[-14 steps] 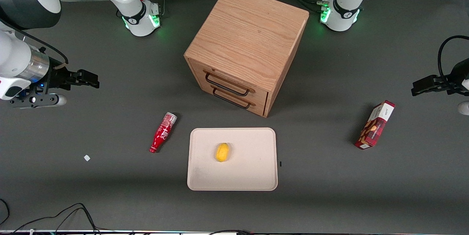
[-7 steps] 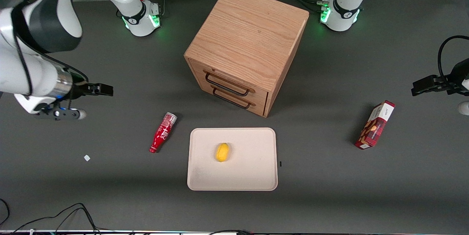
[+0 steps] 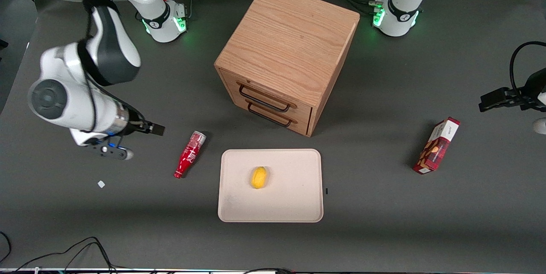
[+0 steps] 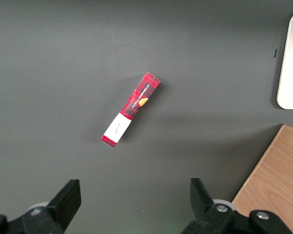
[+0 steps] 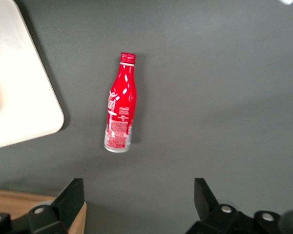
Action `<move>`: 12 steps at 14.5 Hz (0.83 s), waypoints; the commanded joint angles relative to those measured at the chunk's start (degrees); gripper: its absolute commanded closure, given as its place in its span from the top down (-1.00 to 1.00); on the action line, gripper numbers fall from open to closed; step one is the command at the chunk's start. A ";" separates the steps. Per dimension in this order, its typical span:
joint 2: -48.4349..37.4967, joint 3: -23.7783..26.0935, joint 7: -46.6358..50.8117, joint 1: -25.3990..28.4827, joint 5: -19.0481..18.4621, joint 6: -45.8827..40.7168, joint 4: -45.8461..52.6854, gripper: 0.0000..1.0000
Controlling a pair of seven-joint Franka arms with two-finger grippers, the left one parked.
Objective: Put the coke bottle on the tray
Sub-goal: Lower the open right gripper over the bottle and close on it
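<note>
Just short of the coke bottle (image 3: pixel 190 154) hangs the gripper (image 3: pixel 149 129), off toward the working arm's end of the table and up clear of the surface. The wrist view shows its fingers (image 5: pixel 71 197) spread wide with nothing between them, and the coke bottle (image 5: pixel 121 110) lies ahead of that gap, apart from both fingers. The bottle is on its side on the dark table (image 3: pixel 128 222), cap end pointing toward the front camera, silvery base pointing toward the wooden drawer cabinet (image 3: pixel 288 54).

One step further out sits the tray (image 3: pixel 294 205), just beside the bottle but not touching it. A small yellow object (image 3: pixel 258 177) rests near the tray's middle, leaving bare tray all round it.

This looks like the approach, with the grasp not yet made. The next move, I'd say, needs the gripper carried over the bottle's body, fingers straddling it across its width, then lowered and closed. A round bottle lying down may roll if one finger touches first. The red snack box (image 3: pixel 437 145) lies well away, toward the parked arm's end.
</note>
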 commanded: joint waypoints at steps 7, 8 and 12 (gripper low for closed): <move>3.25 4.10 11.48 -0.09 0.18 29.58 -19.21 1.00; 4.47 4.10 12.01 -0.09 0.18 31.25 -19.21 1.00; 9.13 4.10 14.91 0.00 0.09 38.89 -18.50 1.00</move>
